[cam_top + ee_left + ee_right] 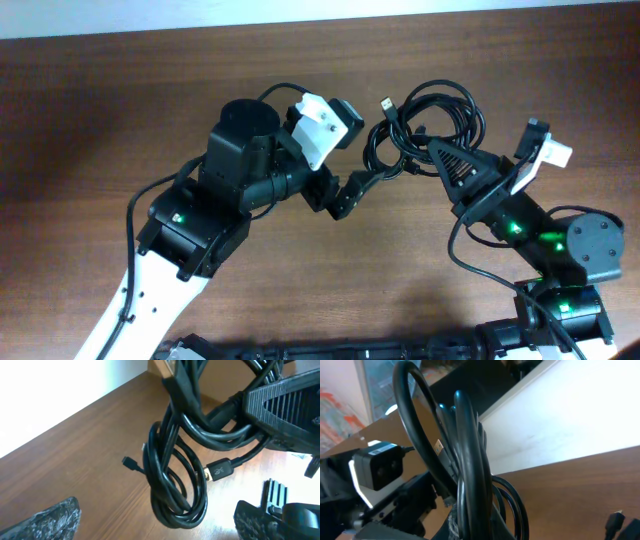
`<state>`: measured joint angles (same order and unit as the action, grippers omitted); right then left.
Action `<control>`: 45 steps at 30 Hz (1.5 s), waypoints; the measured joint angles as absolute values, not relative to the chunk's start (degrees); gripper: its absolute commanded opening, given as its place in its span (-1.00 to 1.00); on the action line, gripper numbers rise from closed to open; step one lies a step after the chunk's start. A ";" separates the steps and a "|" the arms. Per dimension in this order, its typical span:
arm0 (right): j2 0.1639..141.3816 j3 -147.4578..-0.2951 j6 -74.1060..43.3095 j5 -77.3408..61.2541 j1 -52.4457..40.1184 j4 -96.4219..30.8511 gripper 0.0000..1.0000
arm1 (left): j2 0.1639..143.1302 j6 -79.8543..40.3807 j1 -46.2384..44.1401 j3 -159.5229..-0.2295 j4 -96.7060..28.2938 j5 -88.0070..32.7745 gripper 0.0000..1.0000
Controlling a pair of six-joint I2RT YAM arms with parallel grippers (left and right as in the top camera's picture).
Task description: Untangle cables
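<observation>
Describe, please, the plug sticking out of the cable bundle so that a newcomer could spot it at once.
Above the wooden table, find the tangled bundle of black cables near the far edge. From its upper left in the overhead view, one short end pokes out to a small plug. Unlike the looped cords beside it, it stands free and has a metallic tip.

- I see one table [90, 90], dark brown wood grain, filling most of the overhead view.
- Its far edge meets a pale wall [300, 12].
- The cables [430, 120], a glossy black bundle of loops, sit over the far middle of the wood; the lowest loop [180, 510] hangs clear of it.
- A small plug [129, 463] hangs well above the surface.
</observation>
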<state>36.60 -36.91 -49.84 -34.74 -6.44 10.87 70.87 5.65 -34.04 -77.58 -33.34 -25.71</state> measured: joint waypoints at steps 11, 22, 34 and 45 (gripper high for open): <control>36.60 -36.88 -56.73 -44.03 -6.44 17.19 -0.92 | 70.87 6.28 -34.04 -77.58 -28.62 -26.85 0.99; 36.60 -36.88 -59.61 -48.58 -6.42 17.65 -0.92 | 70.85 7.20 -34.04 -77.58 -24.71 -22.37 0.32; 37.43 -36.88 -59.88 -50.98 -6.42 17.67 -0.92 | 70.81 11.11 -34.41 -77.58 -24.67 -24.53 -0.79; 40.88 -36.88 -60.01 -51.29 -6.42 18.15 -0.79 | 70.81 15.88 -34.52 -77.58 -25.56 -25.91 -1.00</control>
<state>40.88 -36.88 -60.01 -51.29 -6.42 18.15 70.81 15.88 -34.52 -77.58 -25.56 -25.91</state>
